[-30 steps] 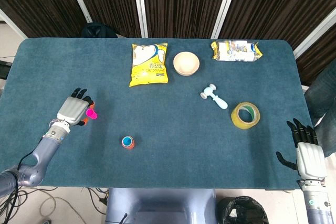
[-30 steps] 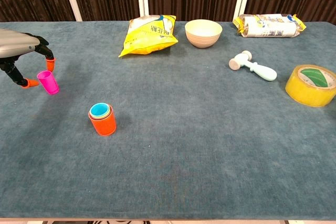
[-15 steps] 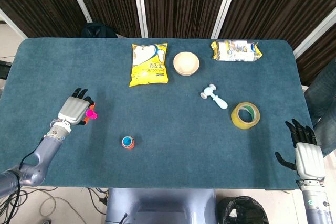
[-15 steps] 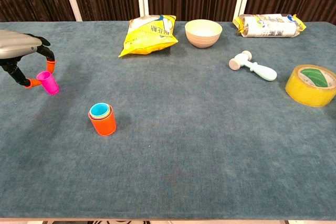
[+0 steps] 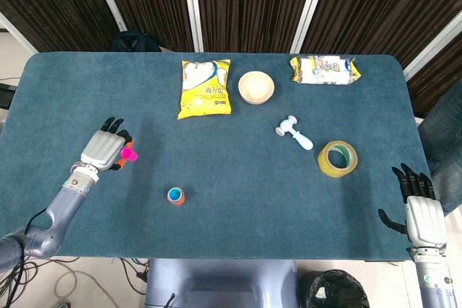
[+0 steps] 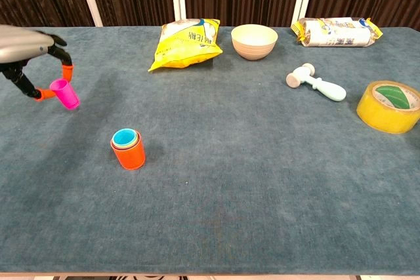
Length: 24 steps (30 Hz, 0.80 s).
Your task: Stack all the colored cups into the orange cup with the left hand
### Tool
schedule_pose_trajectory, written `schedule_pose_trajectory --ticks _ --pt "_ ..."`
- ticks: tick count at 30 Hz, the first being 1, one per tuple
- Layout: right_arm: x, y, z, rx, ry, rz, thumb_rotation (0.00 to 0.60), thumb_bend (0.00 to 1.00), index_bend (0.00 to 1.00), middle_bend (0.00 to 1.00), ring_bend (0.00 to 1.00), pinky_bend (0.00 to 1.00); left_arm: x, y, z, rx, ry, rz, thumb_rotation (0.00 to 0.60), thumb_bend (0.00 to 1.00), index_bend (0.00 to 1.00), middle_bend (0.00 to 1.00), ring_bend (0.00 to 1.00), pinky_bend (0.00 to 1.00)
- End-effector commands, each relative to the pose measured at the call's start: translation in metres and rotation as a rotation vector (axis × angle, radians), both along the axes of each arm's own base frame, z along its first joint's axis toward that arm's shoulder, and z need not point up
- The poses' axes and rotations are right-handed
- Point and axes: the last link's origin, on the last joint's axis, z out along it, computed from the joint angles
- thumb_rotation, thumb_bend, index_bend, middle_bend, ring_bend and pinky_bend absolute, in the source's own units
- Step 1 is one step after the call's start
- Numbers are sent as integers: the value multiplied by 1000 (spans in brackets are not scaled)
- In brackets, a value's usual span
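Left robot hand (image 6: 26,54) pinching the pink cup (image 6: 65,93), tilted, above the counter (image 6: 262,181).
Orange cup (image 6: 128,150), holding nested cups with blue innermost, stands right of and nearer than the pink cup, apart from it. Right robot hand (image 5: 422,207), fingers spread and holding nothing, lies far right of the orange cup, over the counter's near right corner.

Left hand (image 5: 103,151) pinches pink cup (image 5: 128,154); orange cup (image 5: 175,195) nearby; right hand (image 5: 421,216) spread, empty, table edge.
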Motion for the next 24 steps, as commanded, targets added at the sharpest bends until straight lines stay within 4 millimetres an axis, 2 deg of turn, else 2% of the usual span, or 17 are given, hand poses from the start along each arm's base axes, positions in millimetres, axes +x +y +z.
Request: schedule_pose_trajectory --ticks 1,6,15,24 --pt "0 0 0 0 0 0 600 324 89 45 96 3 19 -6 8 1 -27 -64 600 317 463 303 0 12" --pt "1 0 1 -5 -2 5 600 324 90 45 96 3 45 -22 8 -54 -74 -123 600 316 464 301 0 13" --pt "1 0 4 -17 -10 4 600 325 89 45 96 3 77 -49 -1 -174 -136 -169 600 316 464 299 0 12" --pt "1 0 7 -27 -15 3 600 324 89 45 96 3 99 -62 -11 -232 -159 -218 600 316 467 299 0 13"
